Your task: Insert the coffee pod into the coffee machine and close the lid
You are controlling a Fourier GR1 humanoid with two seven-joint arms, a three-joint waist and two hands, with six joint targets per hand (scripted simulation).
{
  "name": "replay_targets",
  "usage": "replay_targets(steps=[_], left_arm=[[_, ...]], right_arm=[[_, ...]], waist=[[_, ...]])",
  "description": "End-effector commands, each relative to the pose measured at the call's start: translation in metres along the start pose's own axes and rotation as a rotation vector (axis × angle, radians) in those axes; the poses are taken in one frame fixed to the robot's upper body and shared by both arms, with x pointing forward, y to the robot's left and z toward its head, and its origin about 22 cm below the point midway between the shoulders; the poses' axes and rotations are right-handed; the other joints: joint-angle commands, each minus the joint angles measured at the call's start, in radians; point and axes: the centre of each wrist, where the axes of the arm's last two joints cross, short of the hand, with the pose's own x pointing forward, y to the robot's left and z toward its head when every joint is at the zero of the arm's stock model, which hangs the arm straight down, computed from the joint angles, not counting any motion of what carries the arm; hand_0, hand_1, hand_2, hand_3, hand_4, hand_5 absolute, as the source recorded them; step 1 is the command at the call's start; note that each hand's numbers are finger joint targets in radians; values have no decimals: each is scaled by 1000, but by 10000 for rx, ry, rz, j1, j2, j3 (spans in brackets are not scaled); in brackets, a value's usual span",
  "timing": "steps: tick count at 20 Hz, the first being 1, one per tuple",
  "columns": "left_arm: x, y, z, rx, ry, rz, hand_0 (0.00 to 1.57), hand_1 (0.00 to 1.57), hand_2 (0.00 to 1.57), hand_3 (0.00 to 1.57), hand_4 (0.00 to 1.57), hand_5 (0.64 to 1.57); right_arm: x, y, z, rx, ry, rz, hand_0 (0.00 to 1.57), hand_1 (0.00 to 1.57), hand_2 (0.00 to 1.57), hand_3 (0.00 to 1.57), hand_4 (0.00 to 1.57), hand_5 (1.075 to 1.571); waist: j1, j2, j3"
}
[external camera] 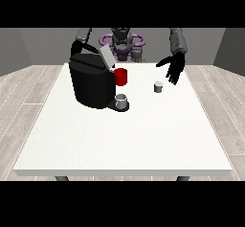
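White and broad, the bench [143, 140] fills the middle of the front view, a plain matte slab with two dark legs just peeking under its near edge; pale wood-look planks run across the floor [24, 96] on both sides, and grey walls [43, 41] close the room behind; no brand, label or writing can be read on anything. Black and bulky, the coffee machine [91, 82] sits on the bench at the view's left, its grey lid [107, 55] tilted up and open; a small grey cup [122, 101] stands on the machine's tray at its front; the machine's red pod holder sticks out from its side, above that cup. And there's the coffee pod [158, 86], small and pale grey, standing on the bench to the right of the machine, well apart from it; the hand at the view's right [174, 66] hangs above and just behind the pod, fingers spread and pointing down, holding nothing, not touching the pod; the other hand is partly hidden behind the machine, some of its black fingers showing above, so I cannot tell how they all lie.
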Motion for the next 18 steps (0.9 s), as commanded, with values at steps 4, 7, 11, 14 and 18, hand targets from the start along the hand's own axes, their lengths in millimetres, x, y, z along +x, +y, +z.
replay_targets(steps=[4,7,11,14,18], left_arm=[[-4,-10,-23,-339,494,-1076,0,0,0,0,0,1571],[-14,-25,-23,-140,511,-1374,0,0,291,0,0,1571],[10,-28,-44,310,220,-1896,760,760,877,622,0,1571],[19,-32,-49,537,-355,-2787,839,839,918,756,298,1571],[-3,-46,-46,353,-415,-3633,1038,1038,1105,908,462,1571]], right_arm=[[7,21,-11,-60,247,203,0,0,0,0,0,1571],[1,14,-15,104,308,-399,0,0,0,0,0,1571],[-18,26,-6,292,810,-70,0,0,0,0,0,1571],[-7,1,-37,172,571,-49,0,0,0,0,0,1571],[-5,27,-21,465,471,-18,0,0,0,0,0,1571]], waist=[[-15,506,0],[142,444,1],[94,285,3],[351,671,5],[9,695,-1]])
